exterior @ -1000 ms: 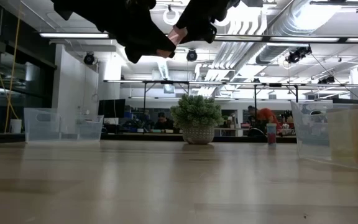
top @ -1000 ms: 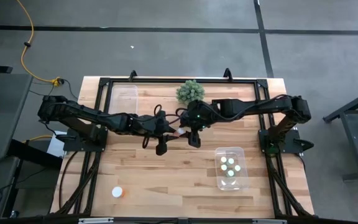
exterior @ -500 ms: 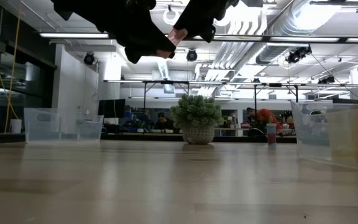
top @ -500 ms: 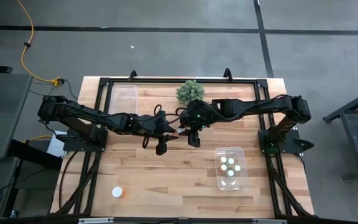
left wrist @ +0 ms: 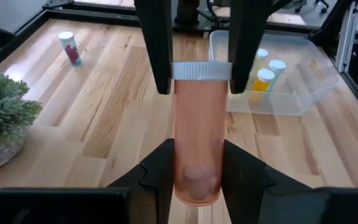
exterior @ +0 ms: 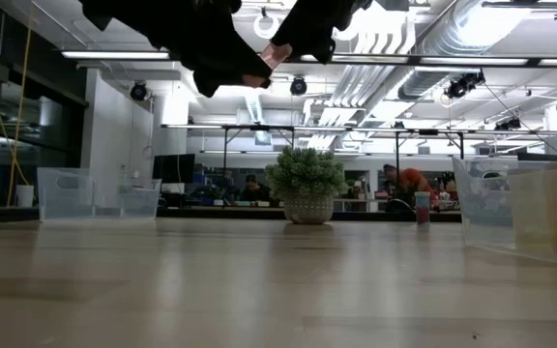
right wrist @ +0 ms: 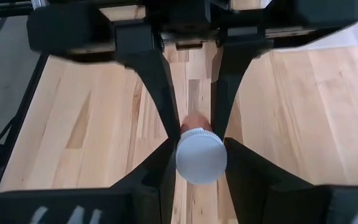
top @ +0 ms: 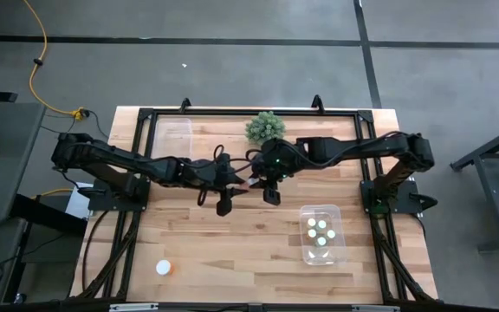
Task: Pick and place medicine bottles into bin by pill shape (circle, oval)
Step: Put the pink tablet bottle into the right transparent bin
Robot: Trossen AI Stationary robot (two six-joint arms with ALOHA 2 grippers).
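One medicine bottle [left wrist: 197, 137], with an amber body and a white cap, hangs in the air over the middle of the table [top: 232, 234]. It is held between both arms. My left gripper [left wrist: 197, 155] is shut on its base end and my right gripper [right wrist: 201, 155] is shut on its cap end. In the high view the bottle [top: 248, 185] shows as a small pink spot between the two grippers. A pale pill [left wrist: 194, 174] lies inside at the base. Another medicine bottle [top: 164, 268] rests on the table near its front left. My left gripper pinches the amber body near its base [left wrist: 178, 168] between its two fingers. The fingers lie along the bottle, coming from the table's left. The bottle is lifted clear of the table. My right gripper pinches the white cap's rim [right wrist: 185, 158] between its two fingers [left wrist: 160, 56]. They come from the table's right, slanting down, with the cap's top facing the wrist.
A clear bin [top: 321, 234] with several bottles stands at the right. A second clear bin [top: 173, 134] stands at the far left. A spiky green plant [top: 266, 127] sits at the far edge, close behind the grippers.
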